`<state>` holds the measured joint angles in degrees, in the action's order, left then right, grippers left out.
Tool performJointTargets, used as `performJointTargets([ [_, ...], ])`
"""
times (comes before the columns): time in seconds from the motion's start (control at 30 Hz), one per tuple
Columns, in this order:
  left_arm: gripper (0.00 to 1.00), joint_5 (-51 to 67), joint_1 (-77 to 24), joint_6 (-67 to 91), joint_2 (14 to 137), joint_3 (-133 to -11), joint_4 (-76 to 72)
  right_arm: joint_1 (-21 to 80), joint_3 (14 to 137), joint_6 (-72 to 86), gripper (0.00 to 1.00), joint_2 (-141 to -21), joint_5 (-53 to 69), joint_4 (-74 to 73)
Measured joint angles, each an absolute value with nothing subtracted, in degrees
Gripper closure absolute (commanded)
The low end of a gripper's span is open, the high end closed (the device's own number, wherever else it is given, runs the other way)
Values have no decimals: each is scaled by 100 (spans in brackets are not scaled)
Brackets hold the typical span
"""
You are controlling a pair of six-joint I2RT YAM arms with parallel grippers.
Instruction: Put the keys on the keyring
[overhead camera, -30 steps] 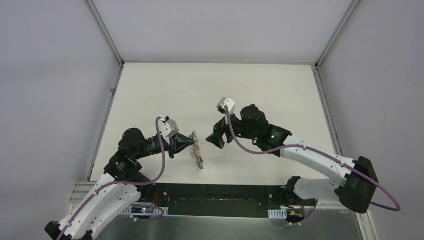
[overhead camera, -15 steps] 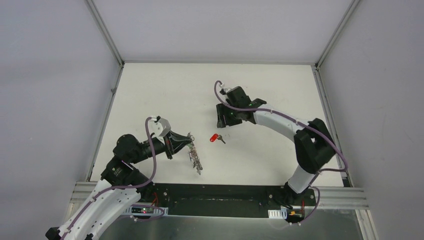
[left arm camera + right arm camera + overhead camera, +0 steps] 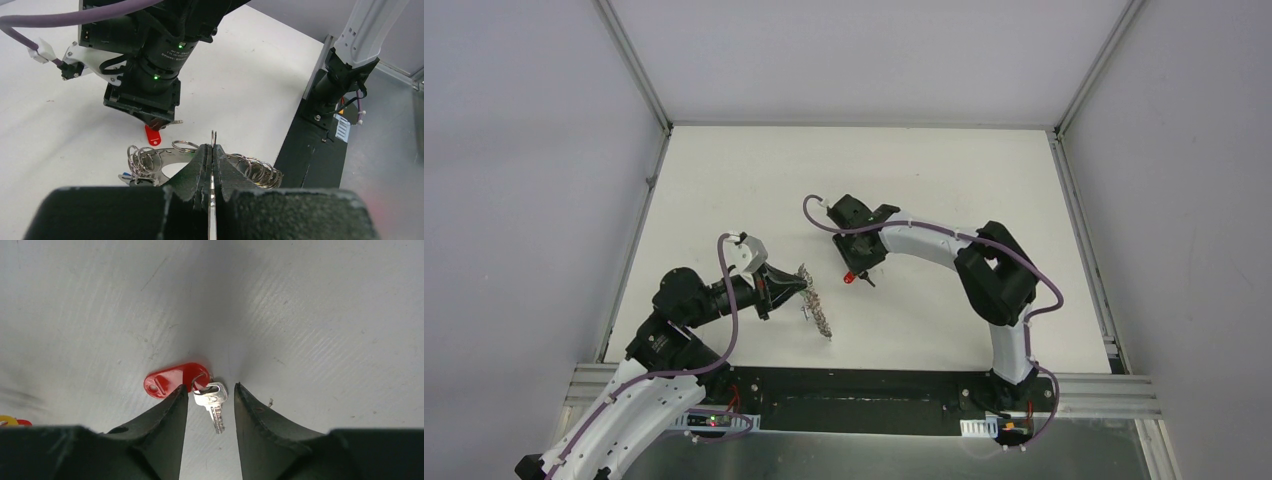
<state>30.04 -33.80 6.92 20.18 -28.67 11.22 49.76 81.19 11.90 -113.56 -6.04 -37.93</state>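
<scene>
The keyring [image 3: 816, 306] is a flat grey metal ring edged with many wire loops. My left gripper [image 3: 796, 284] is shut on one of its loops and holds it on edge above the table. In the left wrist view the ring [image 3: 167, 159] hangs beyond my shut left gripper [image 3: 213, 146], with a bit of blue [image 3: 124, 174] at its left end. The red-tagged key [image 3: 852, 277] lies flat on the table. My right gripper [image 3: 856, 262] is open and points down over it. In the right wrist view the silver key [image 3: 213, 402] lies between the open fingers of the right gripper [image 3: 211, 392], with its red tag [image 3: 172, 379] to the left.
A yellow tag [image 3: 6, 420] shows at the lower left edge of the right wrist view. The right arm's base [image 3: 332, 85] and the black front rail [image 3: 874, 395] stand at the near table edge. White enclosure walls surround the table.
The red-tagged key, unseen a second ago, now lies on the table. My right gripper pulled back, then swung left and down over it. My left gripper shifted slightly left with the keyring.
</scene>
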Motion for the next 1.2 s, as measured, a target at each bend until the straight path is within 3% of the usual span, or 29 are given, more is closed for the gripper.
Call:
performJointTargets([
  [0.23, 100, 3006, -3380, 694, 2021, -2867, 1192, 5002, 8239, 1164, 59, -11384, -626, -3846],
  [0.43, 100, 3006, -3380, 694, 2023, -2867, 1203, 5096, 8289, 1125, 70, -11474, -602, -3874],
  [0.7, 100, 3006, -3380, 692, 2023, -2867, 1203, 5137, 8368, 1070, 100, -11520, -565, -3898],
  [1.2, 100, 3015, -3380, 661, 2156, -2912, 1435, 5137, 8388, 1044, 100, -11207, -554, -4193],
])
